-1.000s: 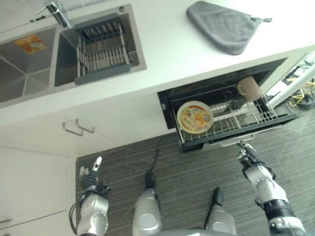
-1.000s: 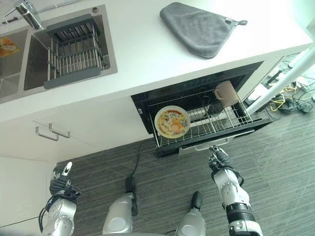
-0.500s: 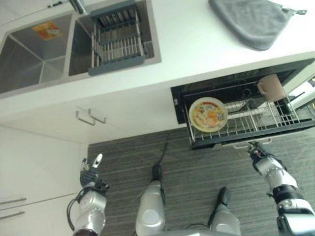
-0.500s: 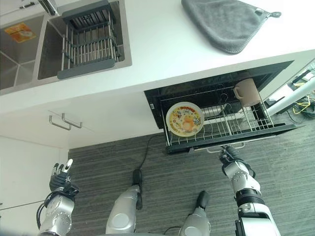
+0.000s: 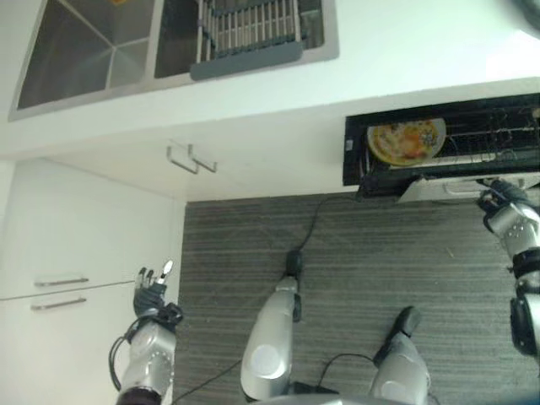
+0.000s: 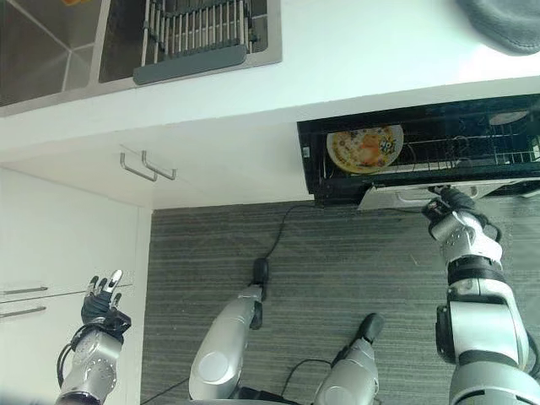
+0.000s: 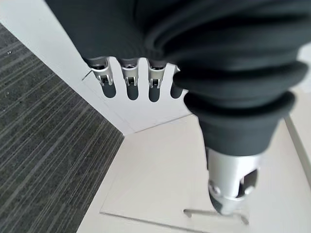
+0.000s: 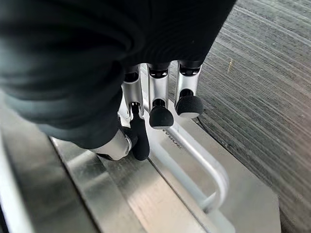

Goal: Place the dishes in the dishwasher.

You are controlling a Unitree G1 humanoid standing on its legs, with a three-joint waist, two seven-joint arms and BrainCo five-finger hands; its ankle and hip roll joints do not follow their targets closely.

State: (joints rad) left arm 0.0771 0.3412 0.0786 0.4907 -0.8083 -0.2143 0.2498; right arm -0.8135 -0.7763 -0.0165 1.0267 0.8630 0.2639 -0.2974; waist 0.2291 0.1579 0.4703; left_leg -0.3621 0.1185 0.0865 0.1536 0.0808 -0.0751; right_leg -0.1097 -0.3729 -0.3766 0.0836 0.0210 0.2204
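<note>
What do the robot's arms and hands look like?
Both arms are shiny silver-grey tubes with dark bands at the joints. The left hand and the right hand have thin silver fingers with rounded black tips, like little rubber caps. A dark ribbed cover, a bit like a bendy hose, wraps the base of each thumb.

A white counter (image 6: 354, 51) runs across the top, with a steel double sink (image 5: 93, 42) set into it. White cupboard fronts (image 6: 219, 160) sit below it, one carrying two metal handles (image 6: 148, 166). More white drawers (image 5: 76, 253) stand at the left. The floor (image 6: 337, 261) is dark grey with fine stripes.
</note>
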